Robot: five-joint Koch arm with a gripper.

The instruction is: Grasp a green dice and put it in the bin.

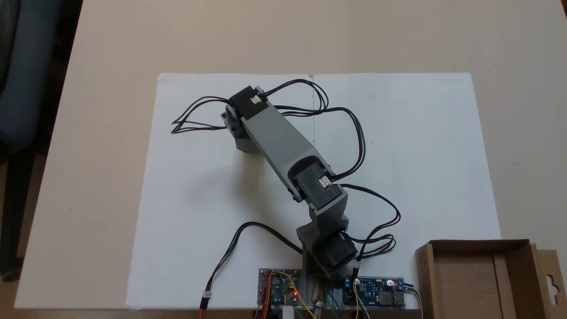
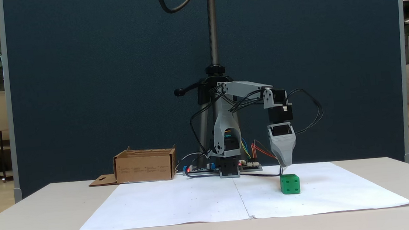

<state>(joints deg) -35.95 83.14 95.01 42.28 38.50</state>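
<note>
Hanging nose-down over the white paper (image 2: 183,206), the gripper (image 2: 285,164) sits directly above the green dice (image 2: 290,184), tip just clear of its top face. Only 1 tapered jaw profile shows, so jaw opening cannot be determined; nothing appears held. The dice rests on the paper, well apart from the bin (image 2: 145,167). Next move, by judgement: straight descent.

Arm (image 1: 283,150) stretches over white paper (image 1: 398,155), bin (image 1: 478,274) aside.
</note>
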